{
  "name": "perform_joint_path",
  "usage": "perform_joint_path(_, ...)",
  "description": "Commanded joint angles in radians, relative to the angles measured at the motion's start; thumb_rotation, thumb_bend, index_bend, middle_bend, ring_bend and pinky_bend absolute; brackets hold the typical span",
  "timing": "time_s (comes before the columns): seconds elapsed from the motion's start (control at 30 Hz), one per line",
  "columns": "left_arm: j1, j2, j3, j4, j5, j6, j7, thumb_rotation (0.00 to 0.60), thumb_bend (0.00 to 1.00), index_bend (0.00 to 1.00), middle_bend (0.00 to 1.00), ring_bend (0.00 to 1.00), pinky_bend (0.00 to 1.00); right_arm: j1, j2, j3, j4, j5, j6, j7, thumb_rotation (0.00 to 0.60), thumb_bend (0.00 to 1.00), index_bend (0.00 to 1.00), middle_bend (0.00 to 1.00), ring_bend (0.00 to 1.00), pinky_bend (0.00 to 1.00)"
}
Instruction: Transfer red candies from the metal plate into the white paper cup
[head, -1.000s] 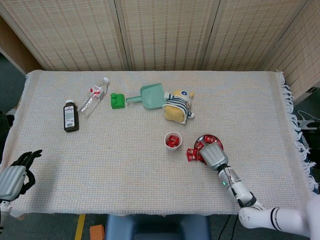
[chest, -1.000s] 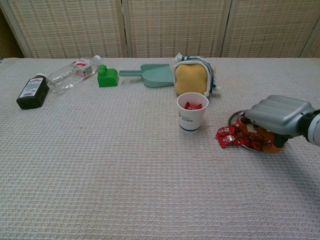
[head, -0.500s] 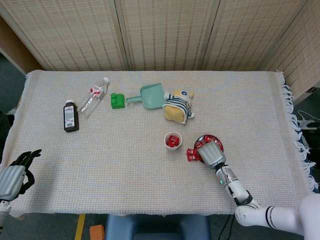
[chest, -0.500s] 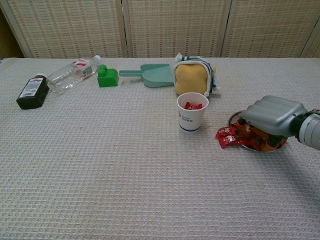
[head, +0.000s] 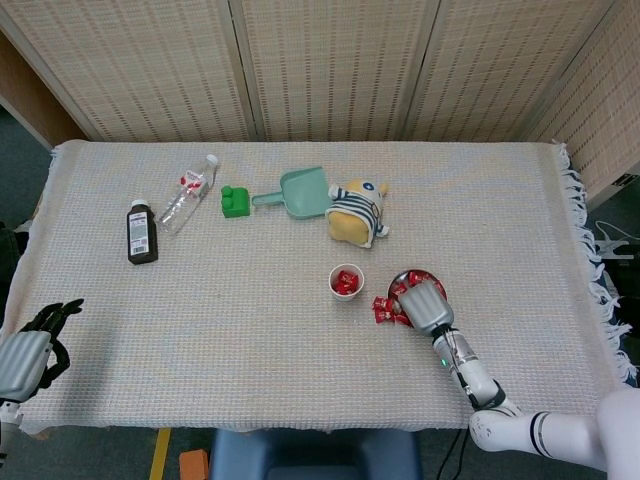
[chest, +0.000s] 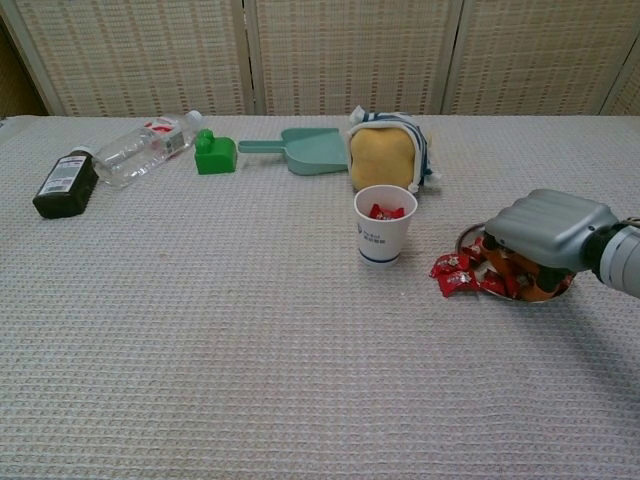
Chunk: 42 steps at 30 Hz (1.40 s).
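The metal plate (head: 421, 276) (chest: 466, 240) lies right of the white paper cup (head: 346, 283) (chest: 384, 231), which holds a few red candies (chest: 385, 211). My right hand (head: 425, 306) (chest: 548, 229) rests palm down over the plate, its fingers (chest: 508, 268) curled into the candy pile. Whether they grip a candy is hidden under the palm. More red candies (head: 382, 309) (chest: 455, 275) have spilled onto the cloth at the plate's left edge. My left hand (head: 30, 353) hangs at the table's near left corner, fingers apart and holding nothing; only the head view shows it.
At the back lie a dark bottle (head: 141, 233), a clear plastic bottle (head: 189, 193), a green block (head: 235, 201), a teal scoop (head: 300, 193) and a striped plush toy (head: 355, 213) just behind the cup. Fringed cloth edge (head: 588, 240) on the right.
My right hand has shifted slightly left and closed further over the plate. The cup, the spilled candies and my left hand have not moved.
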Motion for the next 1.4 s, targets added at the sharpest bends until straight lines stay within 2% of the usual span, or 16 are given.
perform_joint_path(0.03,0.000,0.000,0.000,0.000,0.000,0.000,0.000,0.600,1.00,0.09,0.18,0.10,0.31,-0.003,0.006,0.007,-0.008,-0.013,0.012,0.011,0.600,0.29,0.71,0.80,0.75,1.00)
perform_joint_path(0.17,0.000,0.000,0.001,0.000,0.002,0.001,0.000,0.600,1.00,0.09,0.18,0.10,0.31,-0.007,0.023,0.025,-0.033,-0.039,0.041,0.037,0.600,0.29,0.71,0.81,0.75,1.00)
perform_joint_path(0.5,-0.001,-0.002,0.001,-0.001,0.002,-0.001,0.005,0.600,1.00,0.09,0.18,0.10,0.31,0.024,0.074,0.110,-0.150,-0.085,0.079,0.082,0.600,0.29,0.71,0.81,0.75,1.00)
perform_joint_path(0.63,-0.002,-0.002,0.001,-0.002,0.002,-0.002,0.004,0.600,1.00,0.09,0.18,0.10,0.31,0.058,0.066,0.158,-0.178,-0.077,0.064,0.099,0.600,0.29,0.71,0.81,0.75,1.00)
perform_joint_path(0.8,-0.001,0.000,0.000,0.000,0.001,0.000,-0.004,0.600,1.00,0.09,0.18,0.10,0.31,0.106,0.024,0.204,-0.159,-0.033,0.013,0.131,0.600,0.29,0.71,0.81,0.75,1.00)
perform_joint_path(1.23,-0.003,0.005,-0.003,0.009,-0.005,-0.007,-0.027,0.600,1.00,0.09,0.18,0.10,0.31,0.168,-0.075,0.226,-0.038,0.020,-0.065,0.224,0.600,0.29,0.68,0.81,0.75,1.00)
perform_joint_path(1.4,-0.003,0.005,-0.003,0.010,-0.006,-0.008,-0.028,0.600,1.00,0.09,0.18,0.10,0.31,0.176,-0.070,0.217,-0.034,0.024,-0.075,0.231,0.600,0.28,0.56,0.81,0.74,1.00)
